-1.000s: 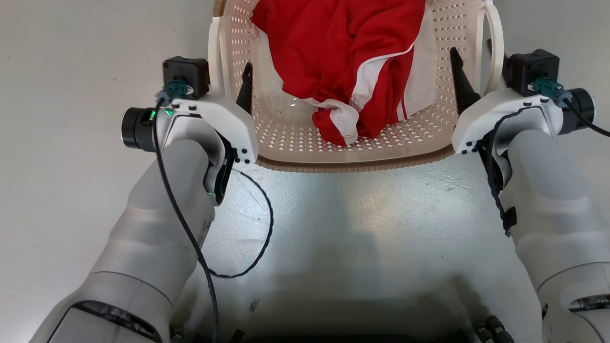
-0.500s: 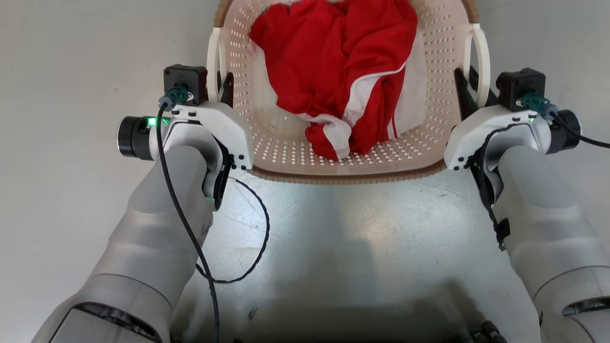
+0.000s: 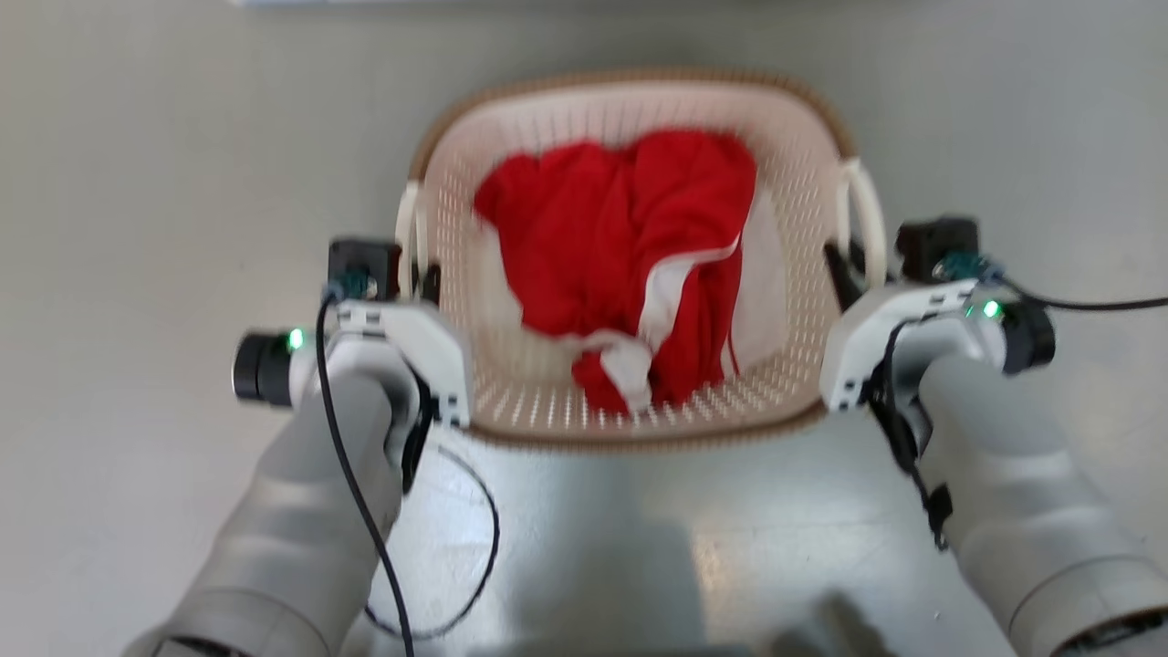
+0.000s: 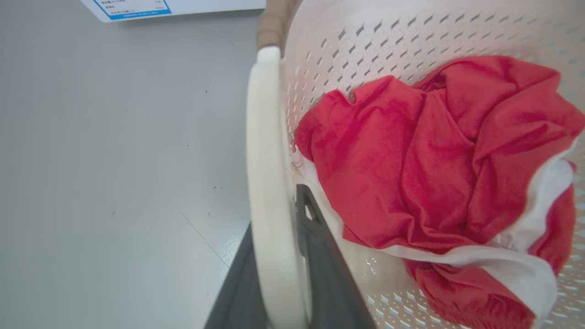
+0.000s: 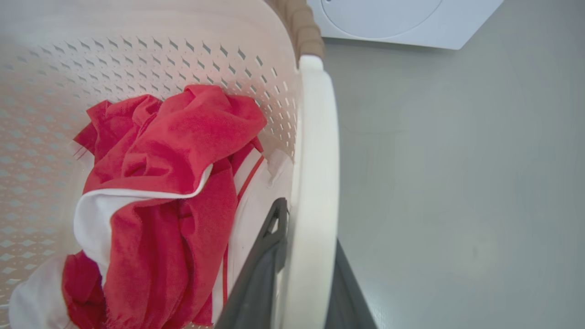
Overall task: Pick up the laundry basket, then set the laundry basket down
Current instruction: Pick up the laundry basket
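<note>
Straight ahead, against the grey floor (image 3: 137,182), between the two pale forearms (image 3: 301,511): the laundry basket (image 3: 803,164), cream and perforated, with a brown woven-look rim band. Cannot tell whether resting on that floor or raised off it, with the head view blurred.

Gripping the basket's left loop handle (image 3: 408,228) with the left pincer (image 3: 422,272). Seen closer from the left wrist: pincer (image 4: 274,210) closed around the white handle (image 4: 265,160), with one dark finger on the basket side of it and the other on the outer side.

Gripping the basket's right loop handle (image 3: 867,210) with the right pincer (image 3: 847,265). Seen closer from the right wrist: pincer (image 5: 311,224) closed around that handle (image 5: 317,137) in the same way, with one dark finger on each side.

Inside the basket, heaped across its middle toward the left wall: a crumpled red garment (image 3: 620,228) with white trim, close beside both inner fingers.

Beyond the basket's far rim, in the right wrist view: the lower part of a white appliance (image 5: 388,18) on the floor.
</note>
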